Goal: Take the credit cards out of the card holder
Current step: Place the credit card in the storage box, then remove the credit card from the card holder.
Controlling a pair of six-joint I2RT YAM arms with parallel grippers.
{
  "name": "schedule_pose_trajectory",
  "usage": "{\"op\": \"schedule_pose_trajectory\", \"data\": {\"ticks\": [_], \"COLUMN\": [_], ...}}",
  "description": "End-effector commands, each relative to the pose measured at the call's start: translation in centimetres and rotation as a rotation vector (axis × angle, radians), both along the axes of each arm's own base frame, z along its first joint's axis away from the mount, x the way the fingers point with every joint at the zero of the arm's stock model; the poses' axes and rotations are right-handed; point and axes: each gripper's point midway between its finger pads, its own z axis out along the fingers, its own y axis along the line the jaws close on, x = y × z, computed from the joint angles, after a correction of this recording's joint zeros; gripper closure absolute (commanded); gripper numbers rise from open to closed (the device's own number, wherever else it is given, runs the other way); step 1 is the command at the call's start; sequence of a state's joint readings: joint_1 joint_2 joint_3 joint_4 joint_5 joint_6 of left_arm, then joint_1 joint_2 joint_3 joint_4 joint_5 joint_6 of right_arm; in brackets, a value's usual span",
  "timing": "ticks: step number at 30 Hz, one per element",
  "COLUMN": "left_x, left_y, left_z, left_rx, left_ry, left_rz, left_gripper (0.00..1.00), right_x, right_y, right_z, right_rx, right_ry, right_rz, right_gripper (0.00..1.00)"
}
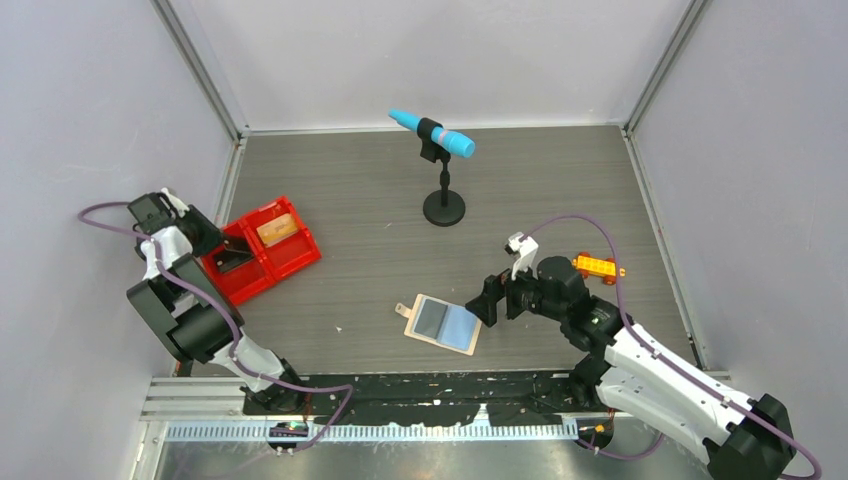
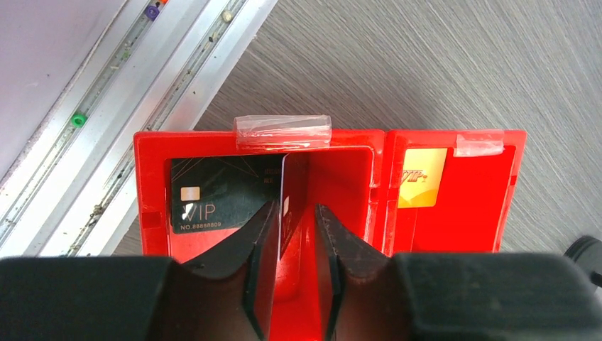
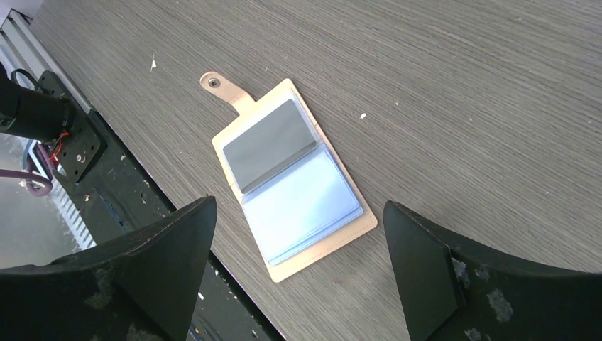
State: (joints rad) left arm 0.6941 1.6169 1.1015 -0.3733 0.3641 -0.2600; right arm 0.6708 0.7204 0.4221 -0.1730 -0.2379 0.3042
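Tan bifold card holder point(image 3: 291, 177) is lying open and flat, blue-grey sleeves facing up, under the right gripper point(image 3: 298, 206), between its spread fingers. Black VIP card point(image 2: 213, 202) is lying just beyond the left gripper point(image 2: 297, 208). A thin dark card point(image 2: 283, 192) is standing on edge between its parted fingers, and a gold card point(image 2: 422, 177) is lying farther off to the side.

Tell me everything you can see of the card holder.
The card holder lies spread open and flat on the grey wood-grain table, near its front edge. Its cover is tan and leather-like, with a small tab bearing a snap at the middle of one end. Inside are glossy clear sleeves: one side pale blue, the other darker grey. Nothing but the table touches it; the open right pincer hovers above.
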Motion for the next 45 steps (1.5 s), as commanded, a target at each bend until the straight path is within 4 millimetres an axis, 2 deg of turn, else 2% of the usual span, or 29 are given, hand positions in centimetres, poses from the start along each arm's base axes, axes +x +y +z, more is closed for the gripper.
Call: {"op": "schedule_pose_trajectory", "data": {"ticks": [1,6,13,19,22,24,27,30,36,41,45], "left_x": [1.4,1.8,2.8,2.9,2.0,1.8,1.7,1.5,0.4,-2.0,-5.1], "left_y": [2.0,2.4,2.7,2.5,1.6,0.2,-2.5,-5.8,-15.5,-24.2,-30.3], "left_z": [3.2,4.3,4.5,6.0,6.8,7.7,8.8,9.9,11.0,9.9,8.3], "left_rx": [0.063,0.064,0.033,0.006,-0.027,-0.054,-0.065,-0.093,-0.212,-0.236,-0.237], "left_ry": [-0.072,-0.085,-0.09,-0.116,-0.078,-0.092,-0.114,-0.122,-0.16,-0.131,-0.091], "left_rz": [0.04,0.059,0.063,0.125,0.172,0.168,0.126,0.043,-0.206,-0.436,-0.616], "left_gripper": [0.71,0.68,0.67,0.67,0.67,0.67,0.67,0.67,0.67,0.67,0.66], "right_x": [1.4,2.2,1.9,2.0,1.9,2.0,1.8,1.3,0.8,0.3,-0.1], "right_y": [0.3,-1.2,-2.1,-2.1,-2.2,-2.6,-2.6,-2.3,-2.2,-2.4,-2.4], "right_z": [3.1,2.8,4.6,4.5,4.2,4.2,5.1,4.8,3.4,2.5,2.1], "right_rx": [0.045,0.078,0.11,0.113,0.11,0.109,0.126,0.119,0.11,0.099,0.1], "right_ry": [-0.076,-0.051,-0.123,-0.086,-0.07,-0.042,-0.005,0.034,0.091,0.117,0.134], "right_rz": [-0.034,-0.183,-0.201,-0.221,-0.23,-0.272,-0.286,-0.267,-0.271,-0.269,-0.261], "right_gripper": [0.05,0.05,0.05,0.0,0.04,0.06,0.06,0.08,0.14,0.19,0.23]}}
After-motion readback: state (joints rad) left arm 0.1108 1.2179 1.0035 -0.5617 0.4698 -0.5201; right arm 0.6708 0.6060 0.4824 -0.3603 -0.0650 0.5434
